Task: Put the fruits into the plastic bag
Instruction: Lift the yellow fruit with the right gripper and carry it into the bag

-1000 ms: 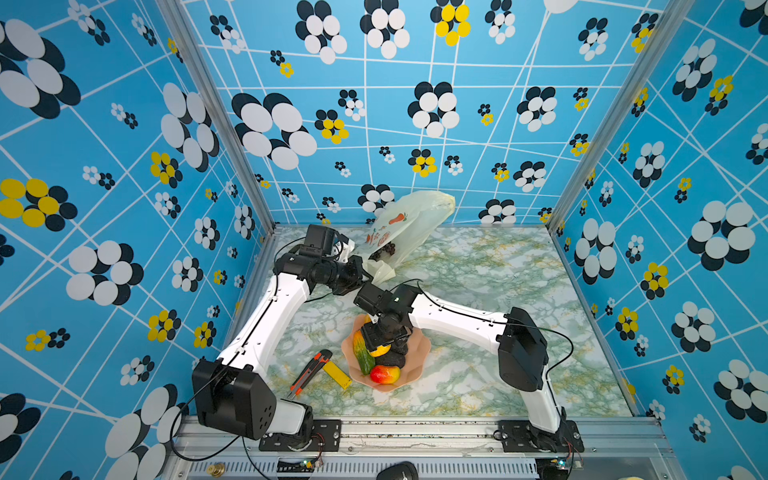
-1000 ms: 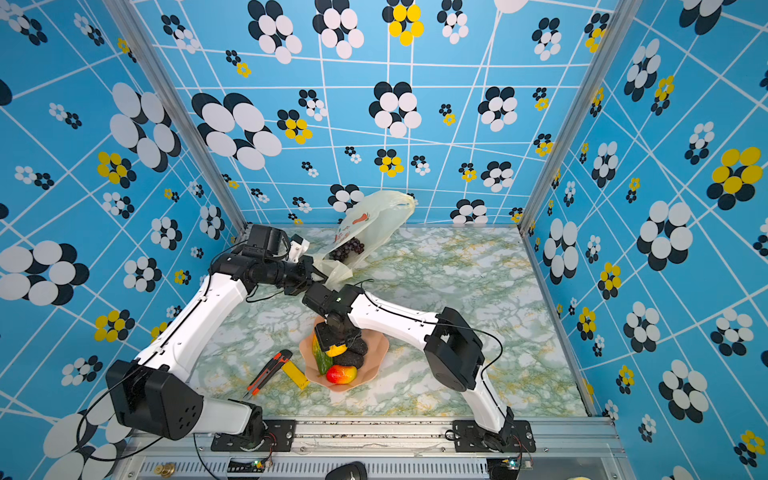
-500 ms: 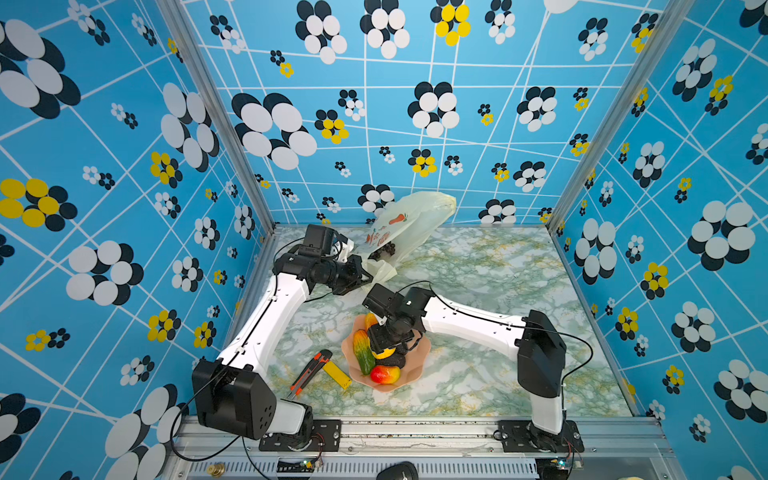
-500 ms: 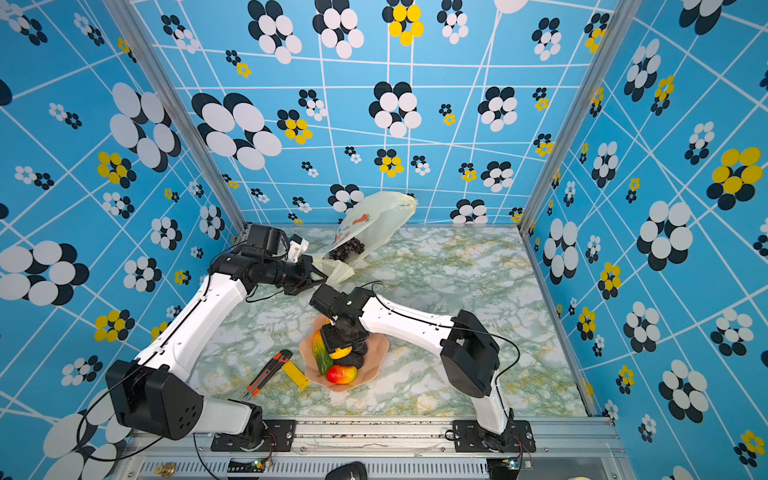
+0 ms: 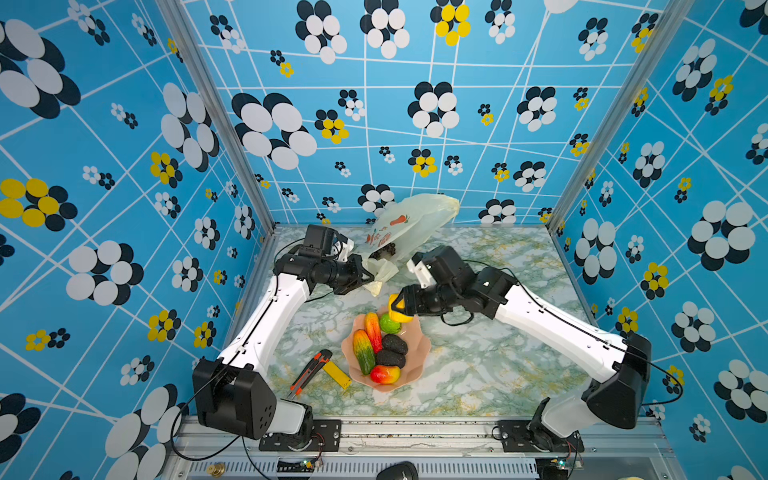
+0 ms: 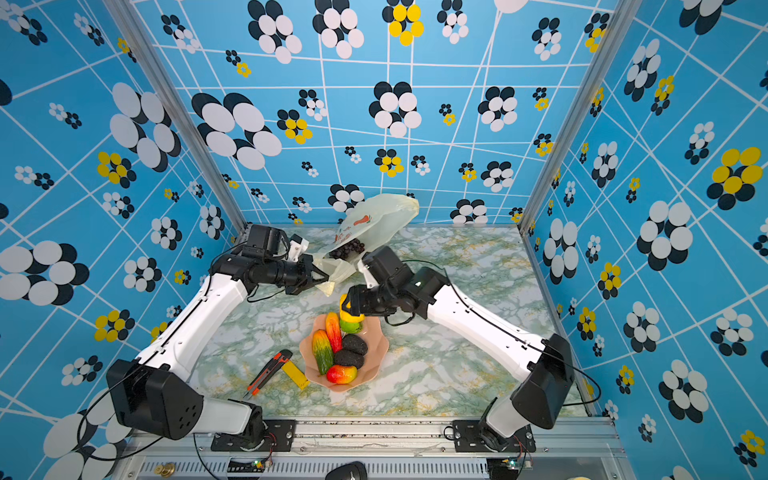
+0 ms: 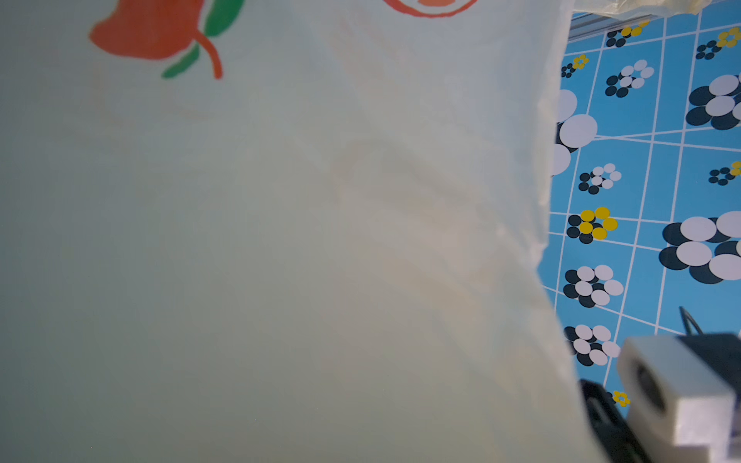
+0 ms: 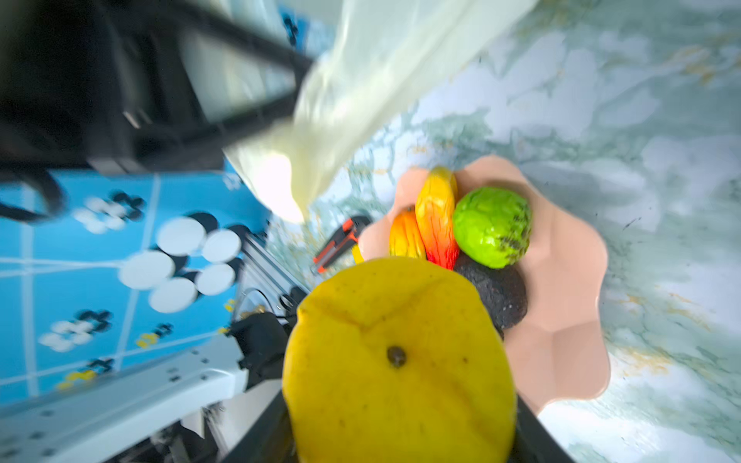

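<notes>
cut off by three edges, left wrist view: plastic bag (image 7: 280, 240) | blurred, cut off below, right wrist view: yellow fruit (image 8: 397, 360) | dim, likely bagged: grapes (image 6: 347, 249)

Yellow fruit (image 6: 352, 318) between right fingers (image 6: 354, 305)

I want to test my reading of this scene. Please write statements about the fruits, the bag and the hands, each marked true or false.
1. The right hand holds the yellow fruit. True.
2. The utility knife lies beside the pink bowl. True.
3. The grape bunch lies in the pink bowl. False: it is inside the plastic bag.
4. The left hand is open. False: it is shut on the plastic bag.
</notes>
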